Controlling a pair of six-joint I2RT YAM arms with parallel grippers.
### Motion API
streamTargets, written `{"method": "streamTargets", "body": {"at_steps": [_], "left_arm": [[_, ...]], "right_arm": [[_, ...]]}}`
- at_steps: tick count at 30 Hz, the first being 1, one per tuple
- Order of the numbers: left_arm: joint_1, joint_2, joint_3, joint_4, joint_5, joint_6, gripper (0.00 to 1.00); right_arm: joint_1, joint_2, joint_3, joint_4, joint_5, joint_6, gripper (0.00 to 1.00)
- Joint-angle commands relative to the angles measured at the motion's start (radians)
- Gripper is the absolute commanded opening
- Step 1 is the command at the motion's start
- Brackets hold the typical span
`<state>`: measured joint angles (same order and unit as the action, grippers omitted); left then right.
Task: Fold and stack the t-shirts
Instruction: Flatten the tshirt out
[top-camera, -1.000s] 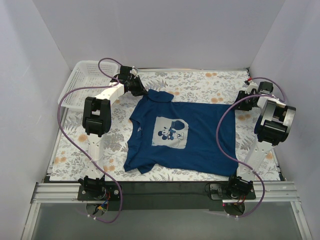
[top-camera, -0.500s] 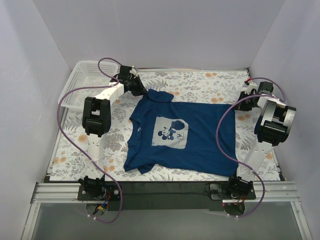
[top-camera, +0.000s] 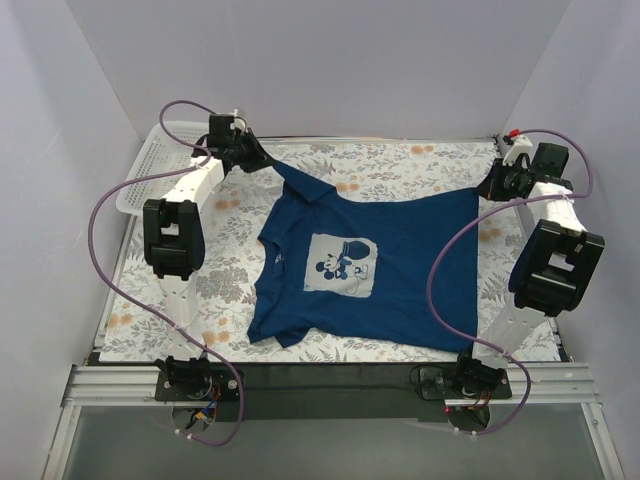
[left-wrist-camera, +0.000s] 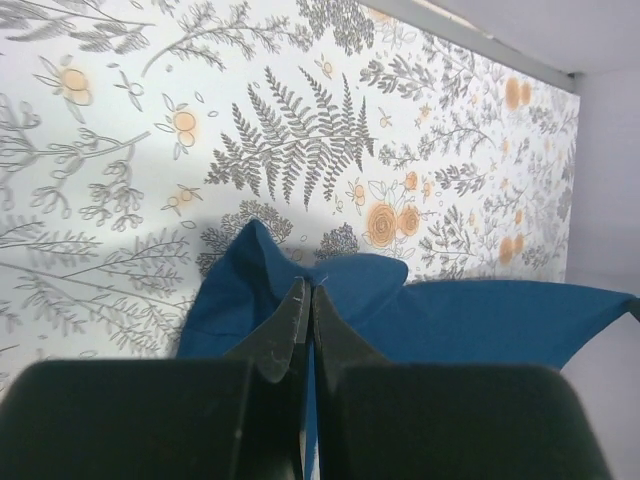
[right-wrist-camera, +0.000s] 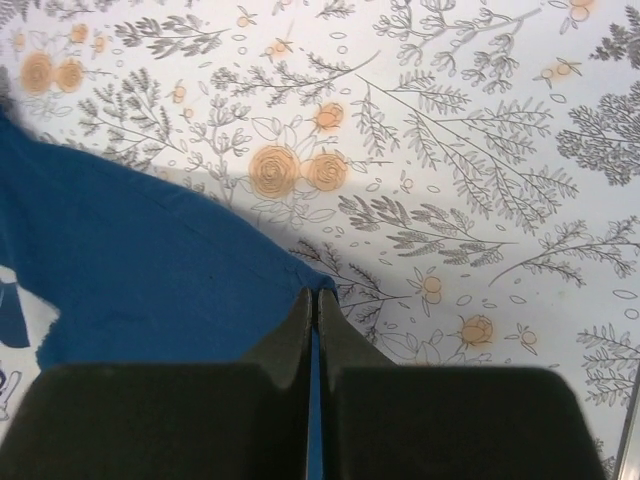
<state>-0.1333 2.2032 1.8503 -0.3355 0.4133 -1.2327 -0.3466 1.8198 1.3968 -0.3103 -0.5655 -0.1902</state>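
Raised since before, left fingers (left-wrist-camera: 290, 330) and right fingers (right-wrist-camera: 296, 330) clamp the t-shirt (top-camera: 400, 260) by far corners.

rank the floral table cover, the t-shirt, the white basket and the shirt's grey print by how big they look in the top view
1. floral table cover
2. t-shirt
3. white basket, though the left arm hides part of it, so its full size is unsure
4. grey print
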Motion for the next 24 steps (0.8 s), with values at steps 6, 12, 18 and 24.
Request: {"method": "streamTargets", "body": {"at_steps": [6, 12, 18, 24], "left_arm": [[0.058, -0.292, -0.098, 0.064, 0.099, -0.019, 0.00], [0.060, -0.600, -0.160, 0.110, 0.139, -0.079, 0.00], [0.060, -0.890, -0.116, 0.151, 0.082, -0.142, 0.00], [0.057, -1.043, 0.105, 0.141, -0.080, -0.149, 0.00]], "right_arm": [[-0.005, -0.261, -0.041, -0.032, -0.189, -0.050, 0.01], [-0.005, -0.577, 0.039, -0.164, -0.273, -0.100, 0.01], [-0.014, -0.695, 0.422, -0.225, -0.251, -0.037, 0.01], [-0.014, -0.697, 0.839, -0.191, -0.093, 0.112, 0.01]]}}
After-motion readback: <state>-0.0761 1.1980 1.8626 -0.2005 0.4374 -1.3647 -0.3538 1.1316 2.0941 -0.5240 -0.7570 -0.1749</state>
